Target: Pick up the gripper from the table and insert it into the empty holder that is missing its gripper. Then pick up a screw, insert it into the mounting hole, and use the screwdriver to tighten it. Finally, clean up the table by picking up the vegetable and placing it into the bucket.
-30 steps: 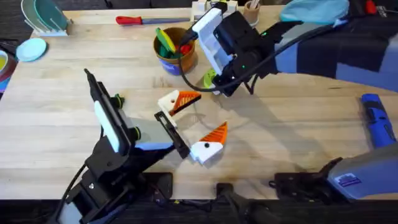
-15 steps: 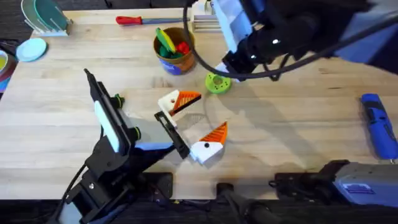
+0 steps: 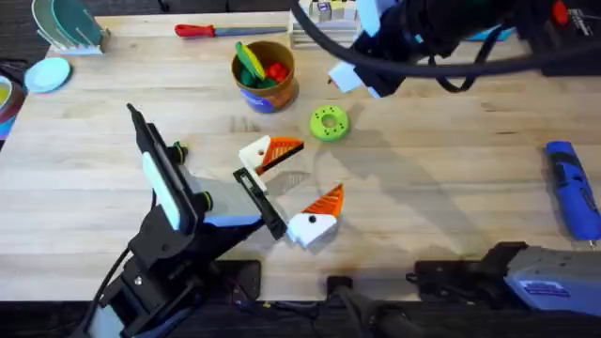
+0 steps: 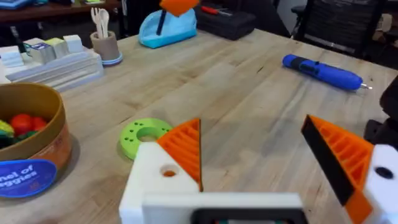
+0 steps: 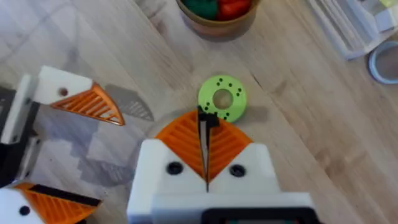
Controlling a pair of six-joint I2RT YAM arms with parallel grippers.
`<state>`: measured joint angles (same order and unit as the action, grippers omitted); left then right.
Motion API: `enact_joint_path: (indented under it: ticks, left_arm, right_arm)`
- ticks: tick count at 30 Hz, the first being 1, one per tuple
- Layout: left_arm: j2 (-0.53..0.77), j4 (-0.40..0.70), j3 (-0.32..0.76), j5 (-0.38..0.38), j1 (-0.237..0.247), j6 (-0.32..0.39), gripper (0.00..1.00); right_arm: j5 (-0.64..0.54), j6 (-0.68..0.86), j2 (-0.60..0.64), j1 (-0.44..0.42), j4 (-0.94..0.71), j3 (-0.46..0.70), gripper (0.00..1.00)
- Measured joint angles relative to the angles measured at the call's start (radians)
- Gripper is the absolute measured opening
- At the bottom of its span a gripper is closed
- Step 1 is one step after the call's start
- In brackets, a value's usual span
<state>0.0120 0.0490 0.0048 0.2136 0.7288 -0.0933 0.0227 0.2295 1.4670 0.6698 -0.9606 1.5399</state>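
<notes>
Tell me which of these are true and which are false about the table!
1. The blue screwdriver lies on the table. True.
2. The green ring sits inside the bucket. False: it lies on the table beside the bucket.
3. The right gripper is shut with a small black screw between its pads. True.
4. The loose gripper is already mounted in the holder. False: it lies on the table next to it.
5. The bucket is empty. False: red and green toys are inside.

Both arms are black with white and pale-blue panels and black cables; the right gripper (image 5: 206, 163) carries white fingers (image 5: 171, 165) with orange ribbed pads.
</notes>
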Motion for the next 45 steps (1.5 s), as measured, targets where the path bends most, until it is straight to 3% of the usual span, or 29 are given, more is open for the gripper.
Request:
enact_joint_path:
  ticks: [17, 45]
  left_arm:
    - [0.0, 0.0, 0.0, 0.0, 0.0, 0.003, 0.993]
    - [0.0, 0.0, 0.0, 0.0, 0.0, 0.003, 0.993]
  right_arm:
    - [0.0, 0.007, -0.002, 0.276, -0.039, 0.035, 0.006]
    - [0.0, 0.007, 0.049, 0.362, 0.003, 0.036, 0.006]
